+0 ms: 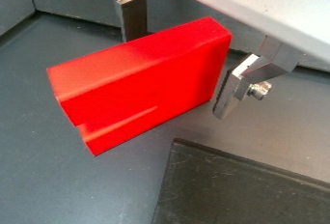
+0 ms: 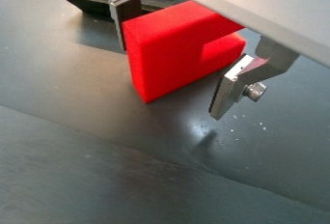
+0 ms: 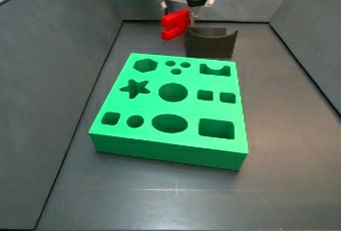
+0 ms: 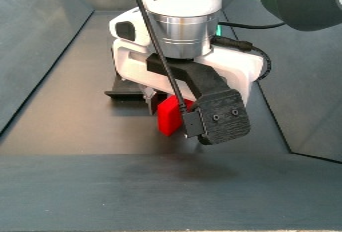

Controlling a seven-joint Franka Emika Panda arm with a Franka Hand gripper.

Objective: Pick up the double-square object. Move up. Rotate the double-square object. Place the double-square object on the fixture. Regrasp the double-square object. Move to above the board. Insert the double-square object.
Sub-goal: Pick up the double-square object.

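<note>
Double-square object (image 1: 139, 88) between the open fingers, resting on the floor.
In a side view the hand (image 3: 177, 14) hangs at 12 o'clock from the board (image 3: 172, 107), fingers (image 2: 236, 85) open around the red block, just beside the fixture (image 3: 209, 42).

No lettering, number, brand or sign can be read in any view. The red double-square object (image 1: 135, 88), the green board (image 3: 170, 111), the dark fixture (image 3: 209, 42) and the tool (image 2: 180, 59) all show plain, unmarked faces.
</note>
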